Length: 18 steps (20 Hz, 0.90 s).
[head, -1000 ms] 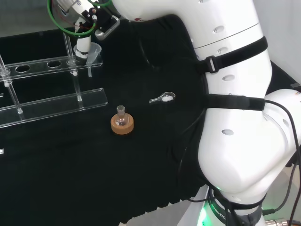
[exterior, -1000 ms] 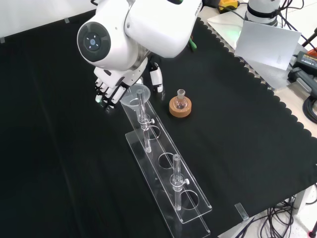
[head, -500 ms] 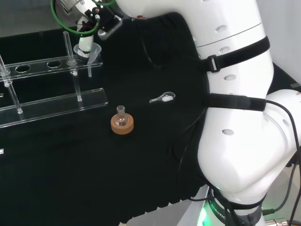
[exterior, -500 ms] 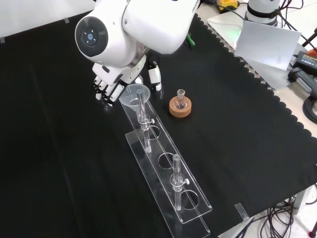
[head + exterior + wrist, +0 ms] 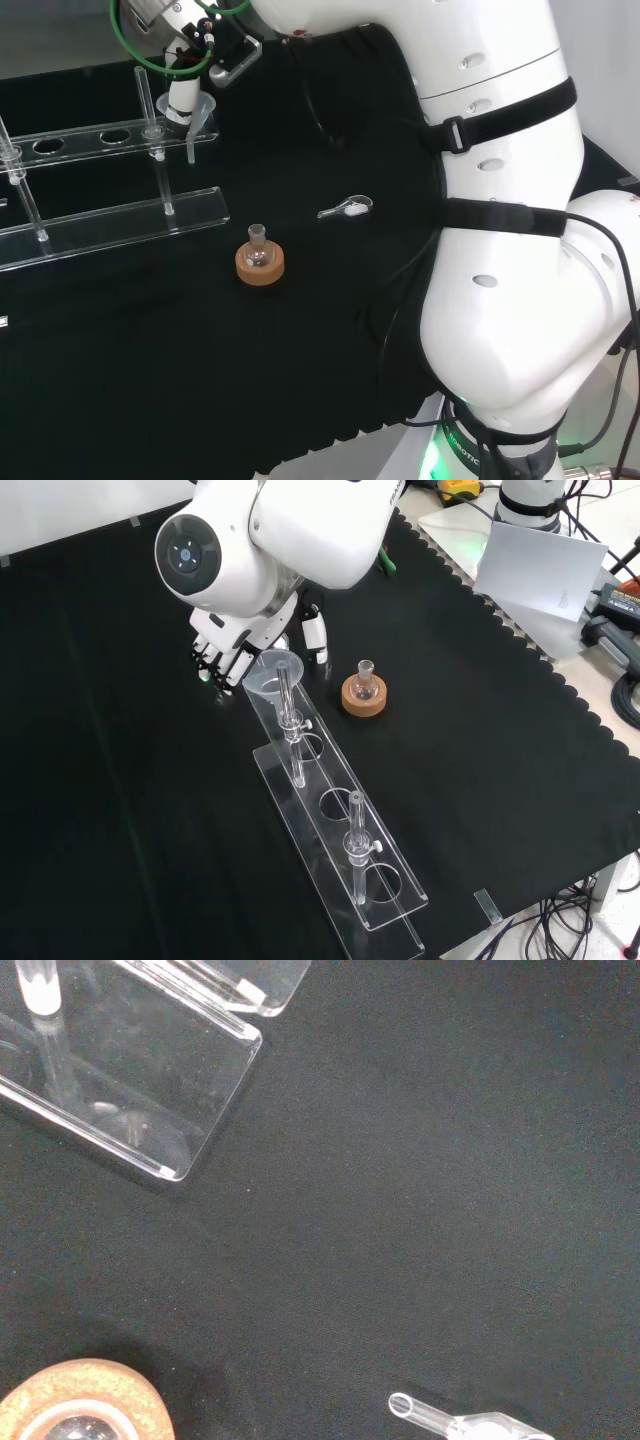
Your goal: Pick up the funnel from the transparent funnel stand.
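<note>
- Stand (image 5: 330,825): unmoved on the cloth, end hole still filled.
- Hand (image 5: 222,650): still at the stand end, fingers curled around the funnel.
- Funnel (image 5: 190,113): still seated, stem down through stand; not yet lifted.

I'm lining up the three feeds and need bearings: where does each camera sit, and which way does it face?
Head view: behind and above the arm's base, looking over the white arm links at the funnel stand.
Front view: opposite the arm, looking down on the cloth; the hand enters from the top beside the funnel.
Wrist view: at the wrist, looking down at the cloth.
Shared: all three show the cork ring.
</note>
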Tool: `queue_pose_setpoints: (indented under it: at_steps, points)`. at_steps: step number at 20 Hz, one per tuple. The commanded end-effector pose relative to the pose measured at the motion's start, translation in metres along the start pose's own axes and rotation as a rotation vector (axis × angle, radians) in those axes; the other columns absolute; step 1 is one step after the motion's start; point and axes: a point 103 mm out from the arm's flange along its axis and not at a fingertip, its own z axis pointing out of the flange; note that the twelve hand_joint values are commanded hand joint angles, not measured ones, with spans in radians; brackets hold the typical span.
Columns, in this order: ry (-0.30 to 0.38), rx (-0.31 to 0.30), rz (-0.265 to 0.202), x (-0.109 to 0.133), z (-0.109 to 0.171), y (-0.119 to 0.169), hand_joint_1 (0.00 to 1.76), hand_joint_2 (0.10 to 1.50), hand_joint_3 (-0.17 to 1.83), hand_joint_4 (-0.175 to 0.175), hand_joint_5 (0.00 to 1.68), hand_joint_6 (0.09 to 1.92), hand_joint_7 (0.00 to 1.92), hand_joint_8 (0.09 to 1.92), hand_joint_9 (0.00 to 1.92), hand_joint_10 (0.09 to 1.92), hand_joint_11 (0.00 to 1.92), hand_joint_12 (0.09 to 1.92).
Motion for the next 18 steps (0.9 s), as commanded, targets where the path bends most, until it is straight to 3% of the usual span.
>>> queue_pose_setpoints:
  at_steps: [1,18]
  points:
    - [0.010,-0.003,-0.005,-0.0013,0.0009,-0.0003,0.47,0.72,0.01,-0.015,0.20,0.09,0.32,0.52,0.02,0.73,0.00,1.02]
    - [0.017,-0.007,0.006,0.0026,0.0014,-0.0020,0.49,0.73,0.02,-0.007,0.29,0.09,0.48,0.54,0.07,0.74,0.00,1.05]
